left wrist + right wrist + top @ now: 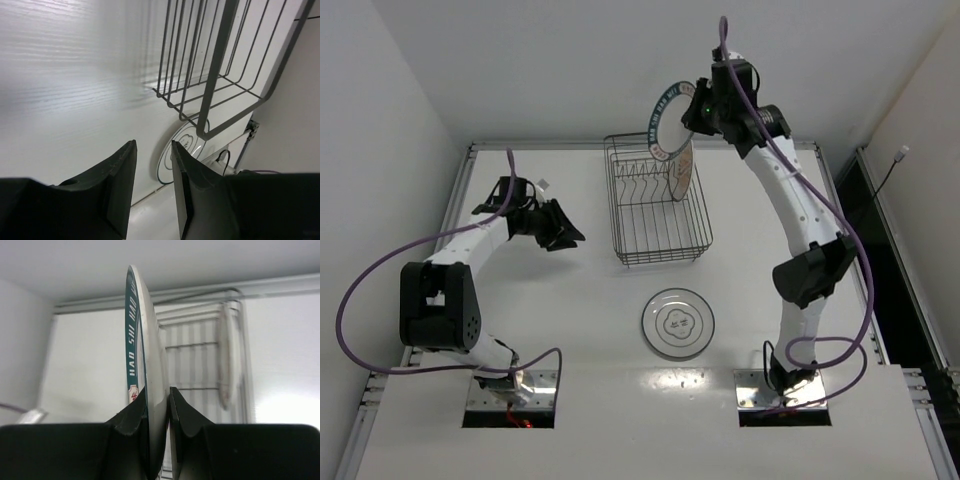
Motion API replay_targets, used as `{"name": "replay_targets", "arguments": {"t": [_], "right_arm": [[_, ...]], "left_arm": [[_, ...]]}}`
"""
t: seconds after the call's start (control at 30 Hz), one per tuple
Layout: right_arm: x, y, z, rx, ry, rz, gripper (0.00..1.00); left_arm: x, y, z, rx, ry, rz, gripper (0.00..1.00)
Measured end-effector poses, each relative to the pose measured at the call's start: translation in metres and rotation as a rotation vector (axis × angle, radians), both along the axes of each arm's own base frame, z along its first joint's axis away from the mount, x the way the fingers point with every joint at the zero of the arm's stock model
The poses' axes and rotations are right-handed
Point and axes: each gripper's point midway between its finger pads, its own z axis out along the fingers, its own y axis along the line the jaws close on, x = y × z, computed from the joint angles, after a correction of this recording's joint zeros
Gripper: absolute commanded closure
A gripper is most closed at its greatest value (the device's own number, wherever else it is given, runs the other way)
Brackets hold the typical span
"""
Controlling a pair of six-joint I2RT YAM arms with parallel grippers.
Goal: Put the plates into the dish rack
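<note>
The dish rack [655,225] stands at the back middle of the table. A plate with an orange-brown pattern [682,172] stands on edge inside it, at its right side; it also shows blurred in the right wrist view [226,360]. My right gripper [694,112] is shut on the rim of the teal-rimmed plate [666,126] and holds it upright above the rack's far end; its fingers clamp the plate [146,340] edge-on. The flower-outline plate [677,323] lies flat in front of the rack. My left gripper [566,233] is open and empty, left of the rack.
In the left wrist view the rack's wire corner [220,65] hangs over the flower-outline plate [187,145], between my open fingers [152,150] and beyond them. White walls close in the table at the back and both sides. The right arm reaches along the rack's right side.
</note>
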Motion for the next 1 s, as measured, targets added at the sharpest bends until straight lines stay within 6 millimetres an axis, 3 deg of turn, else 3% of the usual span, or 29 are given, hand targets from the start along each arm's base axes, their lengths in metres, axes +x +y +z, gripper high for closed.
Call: {"name": "replay_targets", "arguments": {"t": [0.13,0.33,0.57,1.0], "right_arm": [[-0.003,-0.025,-0.040,-0.206,0.079,-0.089,1.00],[-0.001,-0.039,-0.094,-0.449,0.162,-0.127,1.00],[0.009,-0.038,-0.122,-0.594,0.166,-0.120,1.00],[0.033,-0.025,-0.176,-0.637,0.190,-0.096,1.00]], "left_arm": [[-0.003,0.005,-0.006,0.037,0.010,-0.003,0.69],[-0.008,0.011,-0.014,0.087,0.029,-0.004,0.69],[-0.014,0.018,-0.022,0.134,0.054,-0.006,0.69],[-0.026,0.028,-0.049,0.207,0.153,-0.017,0.69]]}}
